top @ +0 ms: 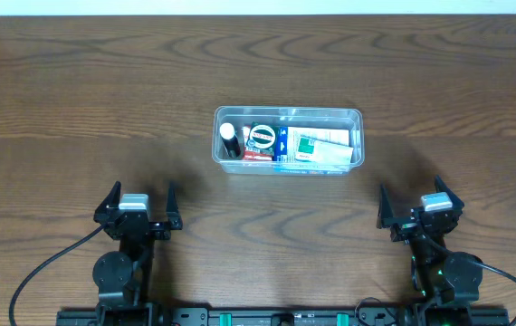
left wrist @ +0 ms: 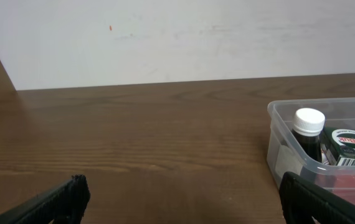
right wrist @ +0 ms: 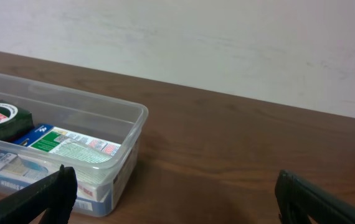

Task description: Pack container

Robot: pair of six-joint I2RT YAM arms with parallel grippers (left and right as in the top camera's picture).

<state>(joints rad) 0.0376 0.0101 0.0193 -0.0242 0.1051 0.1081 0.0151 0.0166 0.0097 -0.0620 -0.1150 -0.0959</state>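
Note:
The clear plastic container (top: 287,111) sits at the table's middle. Inside it stand a dark bottle with a white cap (top: 229,138), a green box with a round logo and flat printed boxes (top: 317,148). My left gripper (top: 142,192) hovers near the front edge, left of and short of the tub, open and empty. My right gripper (top: 414,195) mirrors it on the right, open and empty. The left wrist view has the container (left wrist: 277,118) and bottle (left wrist: 308,127) ahead right of the left gripper (left wrist: 184,190). In the right wrist view the container (right wrist: 131,134) lies ahead left of the right gripper (right wrist: 174,183).
Dark wood-grain table (top: 77,91) runs on all sides of the tub. A pale wall (left wrist: 177,37) rises beyond the far edge. Black cables (top: 41,272) trail from both grippers at the front.

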